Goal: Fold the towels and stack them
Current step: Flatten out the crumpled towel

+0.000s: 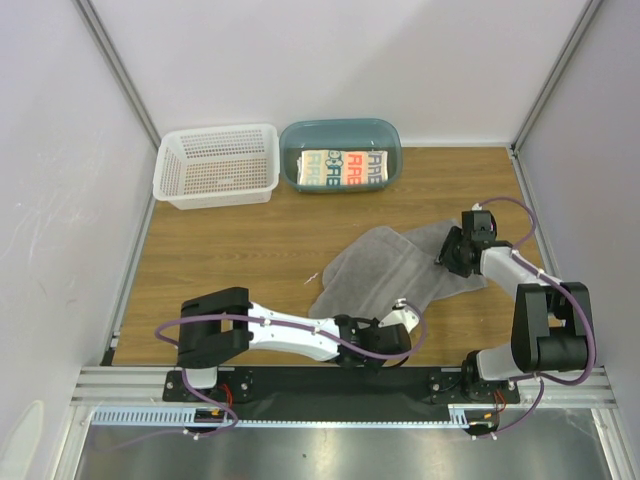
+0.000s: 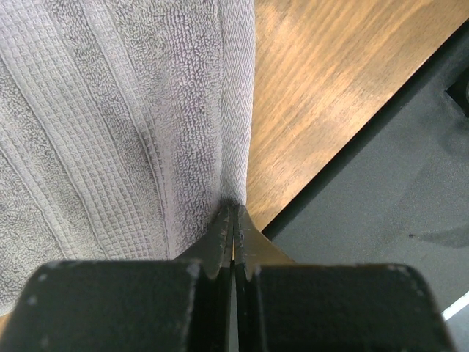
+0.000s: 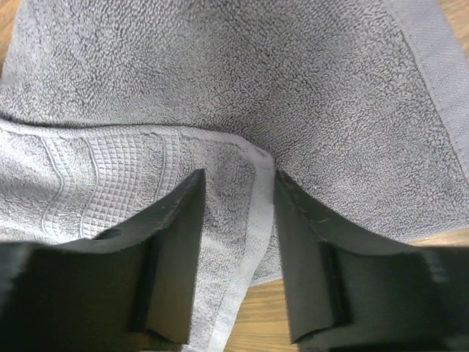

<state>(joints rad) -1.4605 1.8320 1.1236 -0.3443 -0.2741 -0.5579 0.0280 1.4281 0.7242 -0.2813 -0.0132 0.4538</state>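
My left claw (image 2: 234, 213) is pinched shut on the near edge of the grey towel (image 1: 390, 270). My right claw (image 3: 238, 180) stands apart, astride a folded hem at its far right. The towel lies rumpled on the worktop (image 1: 230, 250), near its right edge.

From above, the wrist covers the tips of my right pincer (image 1: 447, 258), so there's no reading the gap there. My left pincer (image 2: 233, 220) is clamped on the hem of the grey towel (image 2: 110, 132), and how much cloth sits inside is hidden. That towel runs off the edges of both wrist views. On the right wrist view, the hem drops out of frame between my fingers (image 3: 176, 242). Touching? Can't tell. In the tub (image 1: 340, 127) there's folded printed cloth (image 1: 345, 168). One towel or two? Too small to say.
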